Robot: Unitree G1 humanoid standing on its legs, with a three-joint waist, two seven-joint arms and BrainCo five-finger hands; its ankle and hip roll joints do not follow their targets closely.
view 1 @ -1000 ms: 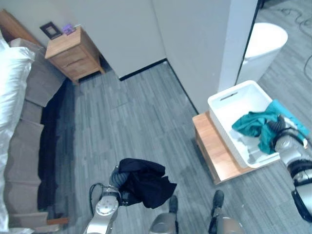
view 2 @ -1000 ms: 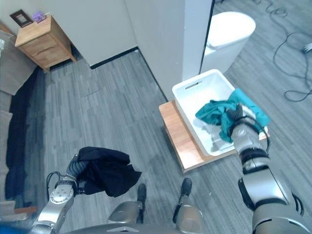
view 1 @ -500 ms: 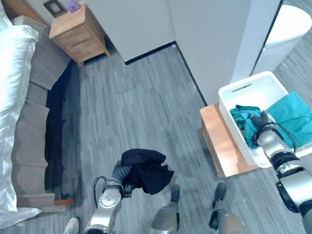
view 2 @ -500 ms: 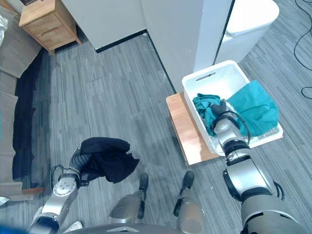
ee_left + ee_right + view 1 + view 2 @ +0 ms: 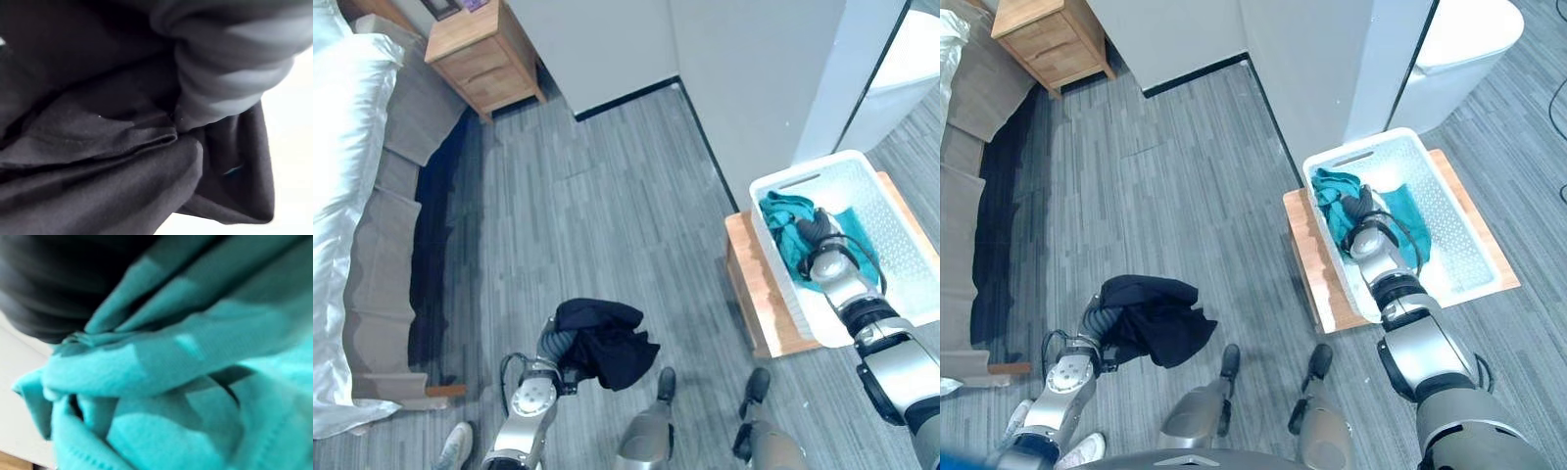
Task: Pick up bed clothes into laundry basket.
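Right robot hand is down inside my white laundry basket, buried in the teal garment; its fingers are closed in the cloth. That teal garment lies bunched against the basket's wall nearest the grey floor, with part spread over the basket bottom. The basket sits on a low wooden platform beside the white wall corner. My left robot hand is held low over the floor, its fingers closed on a black garment that hangs in a bundle clear of the floor. The bed with white bedding runs along the floor's left edge, well apart from the basket.
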